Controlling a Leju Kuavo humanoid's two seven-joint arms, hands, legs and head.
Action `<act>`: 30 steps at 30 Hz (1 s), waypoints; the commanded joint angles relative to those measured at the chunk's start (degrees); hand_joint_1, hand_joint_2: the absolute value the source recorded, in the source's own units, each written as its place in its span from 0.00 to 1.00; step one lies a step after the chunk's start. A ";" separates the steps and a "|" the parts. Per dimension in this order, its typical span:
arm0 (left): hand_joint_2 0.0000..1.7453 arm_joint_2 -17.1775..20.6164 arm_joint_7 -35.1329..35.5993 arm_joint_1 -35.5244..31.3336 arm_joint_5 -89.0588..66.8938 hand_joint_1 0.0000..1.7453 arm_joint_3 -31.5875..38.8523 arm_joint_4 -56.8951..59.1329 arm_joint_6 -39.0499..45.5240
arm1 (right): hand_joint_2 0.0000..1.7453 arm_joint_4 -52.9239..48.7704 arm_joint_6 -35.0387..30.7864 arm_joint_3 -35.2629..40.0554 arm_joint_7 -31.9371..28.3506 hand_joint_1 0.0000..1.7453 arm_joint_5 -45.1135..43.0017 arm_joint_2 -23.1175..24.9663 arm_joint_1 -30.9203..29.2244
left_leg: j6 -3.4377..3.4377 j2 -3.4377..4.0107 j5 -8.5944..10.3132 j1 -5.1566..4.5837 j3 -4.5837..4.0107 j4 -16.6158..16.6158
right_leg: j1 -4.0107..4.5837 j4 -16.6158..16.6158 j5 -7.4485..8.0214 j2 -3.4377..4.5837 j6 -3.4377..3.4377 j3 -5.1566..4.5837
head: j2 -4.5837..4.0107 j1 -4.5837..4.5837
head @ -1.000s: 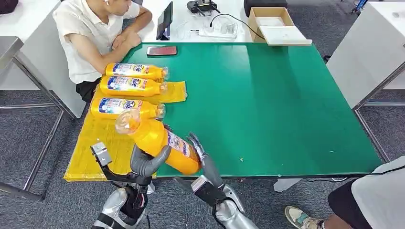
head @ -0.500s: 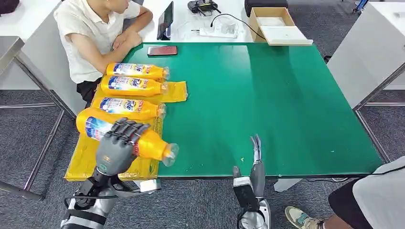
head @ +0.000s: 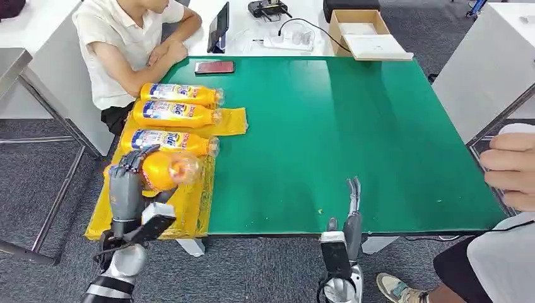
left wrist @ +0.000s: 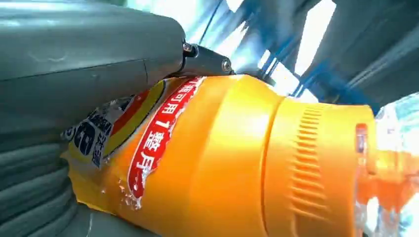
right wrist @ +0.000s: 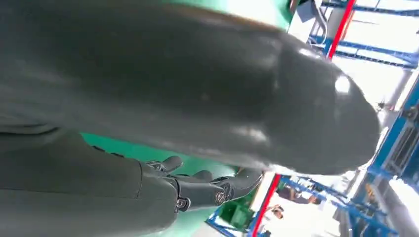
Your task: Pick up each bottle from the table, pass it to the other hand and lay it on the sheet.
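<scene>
My left hand point(head: 126, 183) grips an orange bottle point(head: 164, 170) above the near part of the yellow sheet point(head: 189, 208), its clear cap end turned toward me. In the left wrist view the bottle point(left wrist: 237, 158) sits close against the grey thumb point(left wrist: 84, 64). Three more orange bottles lie side by side on the sheet further back: one point(head: 180, 94), a second point(head: 173, 114) and a third point(head: 167, 142). At the table's near edge, my right hand point(head: 352, 211) is empty with fingers straight; its dark fingers point(right wrist: 207, 187) show over the green surface.
The green table point(head: 353, 126) spreads to the right. A person sits at its far left corner by a phone point(head: 213, 67). Another person's hand point(head: 512, 170) enters at the right edge. A cardboard box point(head: 363, 31) and cables lie behind the table.
My left hand has turned the bottle so its cap faces me and drawn it slightly back over the sheet. My right hand shifted a little right. A person's hand has appeared at right.
</scene>
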 commanded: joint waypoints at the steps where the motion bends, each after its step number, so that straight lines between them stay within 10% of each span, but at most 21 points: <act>1: 1.00 3.76 1.35 -4.28 6.04 1.00 -5.79 3.09 -2.24 | 0.00 3.50 2.12 -3.18 -1.79 0.00 -1.93 1.68 -1.63 | -0.08 -0.03 -0.01 0.06 0.06 -0.01 | 0.06 -0.02 -0.02 -0.08 -0.09 0.09 | 0.00 0.02; 3: 1.00 5.68 3.75 -6.51 -7.34 1.00 -7.62 7.58 4.56 | 0.00 4.22 2.18 -3.06 -1.79 0.00 -2.27 1.67 -2.19 | -0.10 -0.03 -0.02 0.06 0.09 -0.02 | 0.07 -0.02 -0.04 -0.09 -0.11 0.12 | 0.00 0.00; 4: 1.00 8.79 18.92 -14.18 -23.34 1.00 -13.97 22.74 -7.74 | 0.00 7.17 5.79 -2.22 -1.45 0.00 -2.50 1.76 -4.29 | -0.08 0.00 0.01 0.05 0.08 -0.03 | 0.06 -0.03 -0.01 -0.06 -0.09 0.09 | 0.00 0.02; 7: 1.00 5.11 10.77 -23.07 -20.75 1.00 -12.18 45.49 0.62 | 0.00 10.50 5.46 -1.97 -1.79 0.00 -1.94 2.77 -6.81 | -0.09 -0.31 0.13 0.00 0.23 -0.16 | 0.01 -0.11 0.00 -0.34 -0.09 0.24 | 0.00 0.00; 30: 1.00 3.78 21.50 -27.85 -33.32 1.00 -16.63 58.91 -6.29 | 0.00 15.70 5.65 -0.19 -1.79 0.00 -2.28 2.73 -8.70 | -0.15 0.17 0.21 0.08 0.11 -0.03 | 0.10 0.03 0.18 0.03 -0.26 0.02 | 0.00 0.02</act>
